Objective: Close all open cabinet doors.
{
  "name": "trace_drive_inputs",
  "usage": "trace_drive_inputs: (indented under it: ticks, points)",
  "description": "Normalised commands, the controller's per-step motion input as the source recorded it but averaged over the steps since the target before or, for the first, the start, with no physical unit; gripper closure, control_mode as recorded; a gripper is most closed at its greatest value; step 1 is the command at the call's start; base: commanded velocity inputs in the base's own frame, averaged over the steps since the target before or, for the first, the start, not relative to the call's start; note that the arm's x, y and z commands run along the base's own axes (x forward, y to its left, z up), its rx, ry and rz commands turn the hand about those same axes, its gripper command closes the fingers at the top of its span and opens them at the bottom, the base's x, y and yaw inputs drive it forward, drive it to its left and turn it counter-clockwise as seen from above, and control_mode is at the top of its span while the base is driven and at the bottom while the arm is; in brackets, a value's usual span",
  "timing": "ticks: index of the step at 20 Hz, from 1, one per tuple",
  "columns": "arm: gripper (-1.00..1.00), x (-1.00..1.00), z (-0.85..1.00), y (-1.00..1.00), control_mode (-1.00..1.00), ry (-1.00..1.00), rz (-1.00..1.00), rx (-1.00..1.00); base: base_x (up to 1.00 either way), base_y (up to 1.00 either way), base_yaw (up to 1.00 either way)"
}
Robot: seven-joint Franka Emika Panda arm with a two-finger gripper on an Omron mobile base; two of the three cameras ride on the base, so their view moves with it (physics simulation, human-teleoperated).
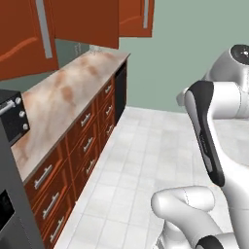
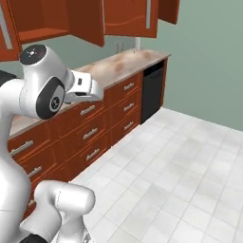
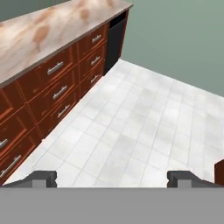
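Reddish-brown cabinet doors hang above the counter. One door (image 1: pixel 85 22) (image 2: pixel 85 19) stands swung out from the wall and shows its plain side. Beside it the cabinet's inside shelf (image 2: pixel 42 31) is exposed. A door with an arched panel and a grey bar handle (image 1: pixel 133 17) (image 2: pixel 128 16) hangs further along. Another handled door (image 1: pixel 22 39) (image 2: pixel 7 28) hangs at the near left, angled outward. My gripper (image 3: pixel 112 179) is open with nothing between its fingertips (image 3: pixel 41 178). It points down at the tiled floor, well below and away from the doors.
A marbled counter (image 1: pixel 63 92) (image 2: pixel 118 64) (image 3: pixel 39 30) runs along the wall over wooden drawers (image 1: pixel 87 141). A black appliance front (image 1: pixel 120 92) (image 2: pixel 153 90) (image 3: pixel 114 41) sits at its far end. A toaster oven (image 1: pixel 12 116) stands on the near counter. White floor tiles (image 3: pixel 131 122) spread to the right.
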Motion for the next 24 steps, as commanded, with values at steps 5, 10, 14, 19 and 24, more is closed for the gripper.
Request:
trace_drive_inputs:
  ticks: [5,10,14,19,24]
  points:
    - [-1.00,0.00,0.00,0.00,1.00,0.00,0.00,0.00,0.92,0.13,0.23]
    - [-1.00,0.00,0.00,0.00,1.00,0.00,0.00,0.00,0.79,0.05,0.40]
    - [-1.00,0.00,0.00,0.00,1.00,0.00,0.00,0.00,0.64,0.00,0.56]
    - [-1.00,0.00,0.00,0.00,1.00,0.00,0.00,0.00,0.55,0.00,0.67]
    - [-1.00,0.00,0.00,0.00,1.00,0.00,0.00,0.00,0.60,0.00,0.63]
